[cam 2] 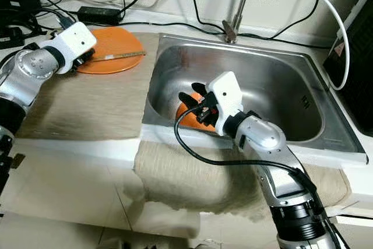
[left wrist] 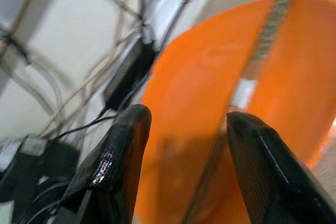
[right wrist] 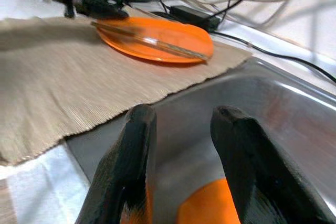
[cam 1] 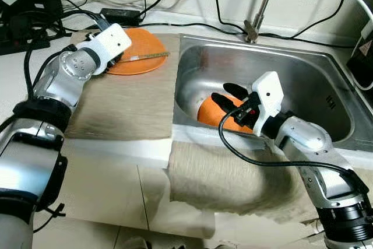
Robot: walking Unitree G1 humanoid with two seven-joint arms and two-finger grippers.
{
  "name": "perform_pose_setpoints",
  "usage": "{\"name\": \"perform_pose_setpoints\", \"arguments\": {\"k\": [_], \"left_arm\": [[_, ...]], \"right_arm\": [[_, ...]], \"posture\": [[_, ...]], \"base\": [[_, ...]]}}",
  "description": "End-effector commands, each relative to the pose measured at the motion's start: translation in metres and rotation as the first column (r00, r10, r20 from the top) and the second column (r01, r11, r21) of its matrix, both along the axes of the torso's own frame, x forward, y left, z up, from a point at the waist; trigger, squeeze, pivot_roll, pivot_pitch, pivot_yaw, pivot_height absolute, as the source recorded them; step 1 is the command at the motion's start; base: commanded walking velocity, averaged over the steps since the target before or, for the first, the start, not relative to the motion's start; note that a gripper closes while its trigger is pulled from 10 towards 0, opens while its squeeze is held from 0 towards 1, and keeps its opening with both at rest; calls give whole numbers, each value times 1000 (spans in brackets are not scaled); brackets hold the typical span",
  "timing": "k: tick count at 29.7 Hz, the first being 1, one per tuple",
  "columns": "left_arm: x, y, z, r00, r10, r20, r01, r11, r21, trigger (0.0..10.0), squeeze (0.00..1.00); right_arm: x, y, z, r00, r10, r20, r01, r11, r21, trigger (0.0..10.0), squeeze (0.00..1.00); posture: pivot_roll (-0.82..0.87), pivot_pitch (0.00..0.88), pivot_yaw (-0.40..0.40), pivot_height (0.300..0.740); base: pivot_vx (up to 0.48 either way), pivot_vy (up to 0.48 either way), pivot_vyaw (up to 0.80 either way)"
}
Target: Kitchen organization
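In the sink (cam 1: pixel 326 94), against its near-left wall, an orange bowl (cam 1: pixel 211 113) lies tilted, and the right gripper (cam 1: pixel 228 98) points almost level above it with its fingers (right wrist: pixel 131 166) spread, both above the bowl; they look released, not yet pinching. To take the bowl well, I judge the gripper should settle so that one finger goes inside the rim and the other outside, then close firmly, since the smooth, curved wall could slip. It should lift straight up to clear the sink edge before swinging toward the mat (cam 1: pixel 122 106).

On the tabletop, an orange plate (cam 1: pixel 143 51) sits at the far end of the mat, with chopsticks (cam 1: pixel 148 57) lying across it. The left gripper (left wrist: pixel 184 145) hovers at the plate's left edge, fingers apart and holding nothing. The plate lies just ahead of those fingers, between their tips in the wrist view. A cloth (cam 1: pixel 227 182) hangs over the front of the tabletop below the sink.
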State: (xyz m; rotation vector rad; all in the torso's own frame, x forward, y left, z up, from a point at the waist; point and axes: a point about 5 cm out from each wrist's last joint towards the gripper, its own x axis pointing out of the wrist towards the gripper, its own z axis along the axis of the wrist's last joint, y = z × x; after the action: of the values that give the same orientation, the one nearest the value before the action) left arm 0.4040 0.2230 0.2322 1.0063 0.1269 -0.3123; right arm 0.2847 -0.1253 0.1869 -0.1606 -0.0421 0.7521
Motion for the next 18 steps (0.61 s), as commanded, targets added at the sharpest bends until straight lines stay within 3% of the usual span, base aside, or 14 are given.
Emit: {"name": "perform_pose_setpoints", "arguments": {"k": [1, 9, 18], "left_arm": [[2, -8, 7, 998, -62, -12, 63, 998, 21, 10000, 0], [2, -17, 3, 985, -161, -67, 163, 986, 23, 10000, 0], [1, -20, -11, 983, -156, -102, 163, 984, 70, 10000, 0]], "right_arm": [[-1, -3, 1, 1000, 5, -6, -5, 1000, -11, 10000, 0], [-2, -4, 0, 1000, 24, -16, -25, 999, -25, 10000, 0], [-3, -2, 1, 998, 53, -16, -54, 998, -27, 10000, 0]], "posture": [[-108, 0, -32, 740], [-102, 0, -38, 740], [-108, 0, -33, 740]], "base": [[0, 0, 0], [0, 0, 0], [0, 0, 0]]}}
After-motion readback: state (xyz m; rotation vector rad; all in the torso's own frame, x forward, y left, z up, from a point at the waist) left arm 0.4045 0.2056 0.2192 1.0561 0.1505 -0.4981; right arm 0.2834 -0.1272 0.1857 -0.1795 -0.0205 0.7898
